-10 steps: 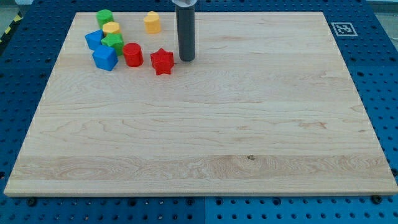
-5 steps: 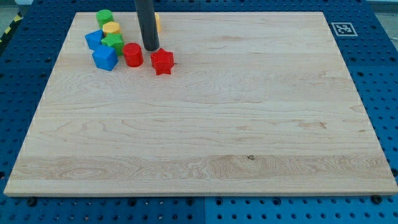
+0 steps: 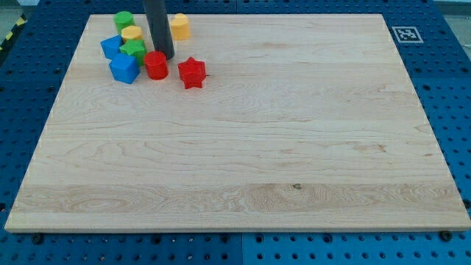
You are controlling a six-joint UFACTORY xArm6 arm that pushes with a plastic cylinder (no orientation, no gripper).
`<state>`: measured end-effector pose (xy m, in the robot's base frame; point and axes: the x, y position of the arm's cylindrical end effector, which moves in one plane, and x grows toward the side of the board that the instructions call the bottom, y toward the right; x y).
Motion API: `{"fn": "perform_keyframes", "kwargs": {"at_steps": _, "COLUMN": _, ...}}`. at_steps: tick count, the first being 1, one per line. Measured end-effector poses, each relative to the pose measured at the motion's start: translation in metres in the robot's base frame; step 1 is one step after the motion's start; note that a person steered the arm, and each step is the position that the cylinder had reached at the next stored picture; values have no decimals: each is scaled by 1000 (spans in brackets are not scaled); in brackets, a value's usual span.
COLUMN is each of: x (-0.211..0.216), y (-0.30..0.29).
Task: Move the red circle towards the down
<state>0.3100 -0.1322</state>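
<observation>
My tip (image 3: 163, 57) sits at the far edge of the red cylinder (image 3: 156, 65), touching or just about; it's a bare rod, so nothing held. The red cylinder is in the far-left part of the wooden board (image 3: 243, 147), with the red star (image 3: 191, 72) just right of it and a blue cube (image 3: 124, 68) just left. Green block (image 3: 133, 49), yellow block (image 3: 132, 33), another green (image 3: 123, 20) and another blue (image 3: 111, 47) cluster far-left; a yellow heart (image 3: 179, 26) sits right of the rod.
</observation>
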Motion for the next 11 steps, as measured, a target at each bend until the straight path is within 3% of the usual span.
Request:
{"fn": "perform_keyframes", "kwargs": {"at_steps": 3, "x": -3, "y": -7}}
{"fn": "perform_keyframes", "kwargs": {"at_steps": 10, "x": 79, "y": -9}}
{"fn": "perform_keyframes", "kwargs": {"at_steps": 11, "x": 79, "y": -32}}
